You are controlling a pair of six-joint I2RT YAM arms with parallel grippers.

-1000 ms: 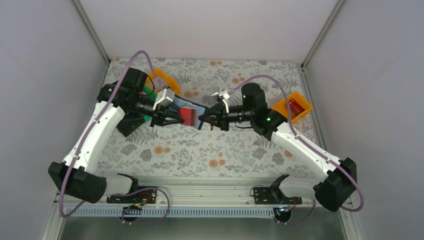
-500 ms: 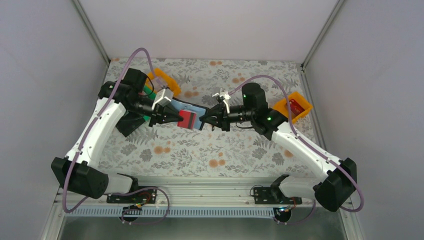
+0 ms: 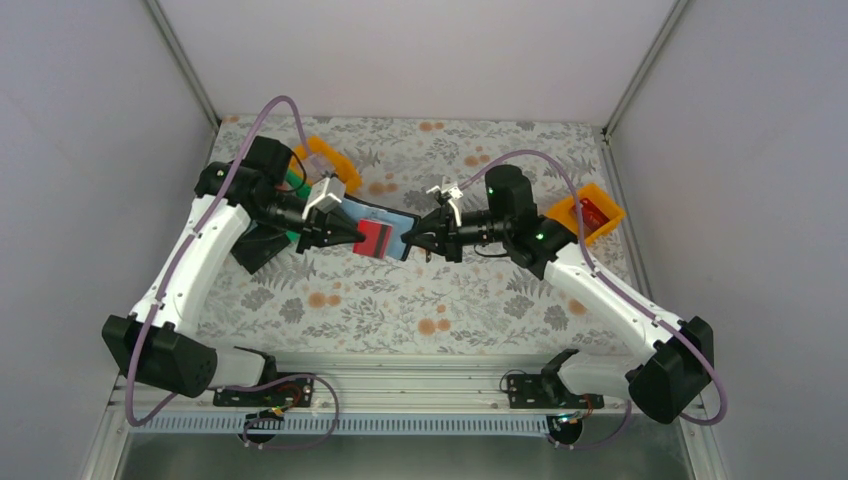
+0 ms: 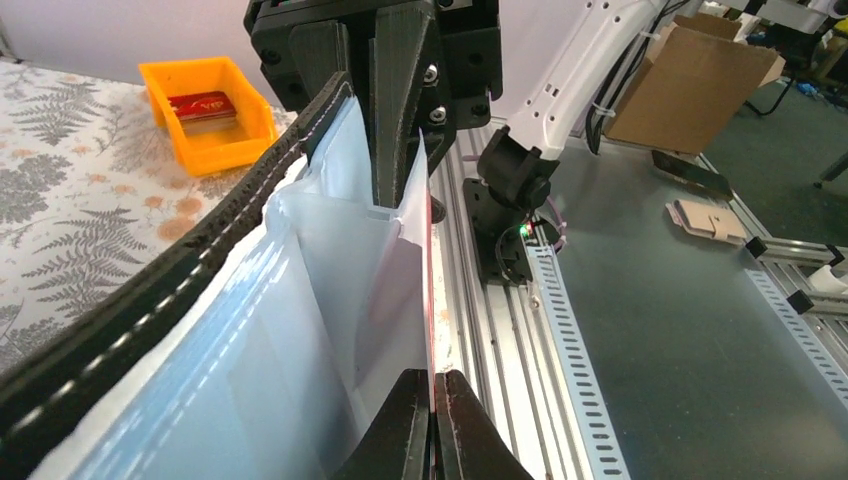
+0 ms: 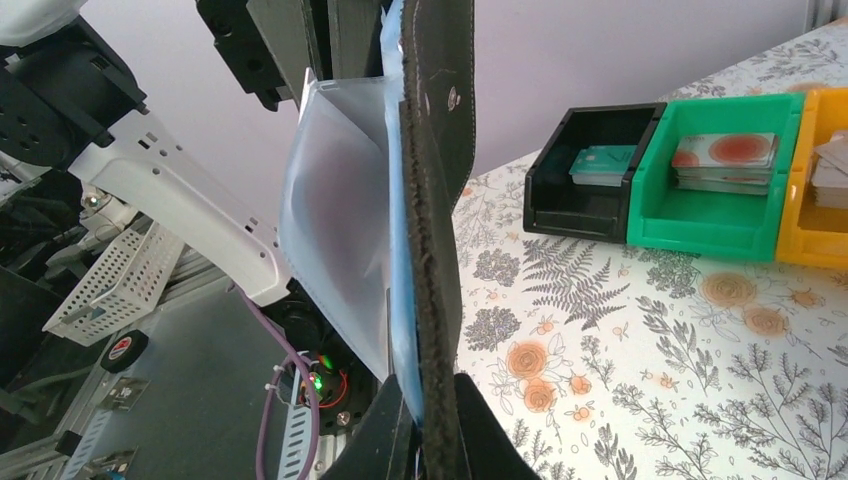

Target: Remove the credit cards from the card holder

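Above mid-desk (image 3: 450, 290), hold the right end effector (image 3: 409, 240) pinched firm on the edge of the card holder (image 3: 386, 216) and draw the left end effector (image 3: 355, 237) — clamped on the red card (image 3: 376, 238) — straight back along the pocket, untwisted. Black stitched outside, pale bluish sleeves, aloft between both.

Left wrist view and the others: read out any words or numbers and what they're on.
Nothing is legible.
Red card in the orange bin: pale marks, too blurred.
Cards in the green bin: orange circles, no readable words.
Teal card in the black bin: print too small.
Card holder and its red credit card: no text visible.
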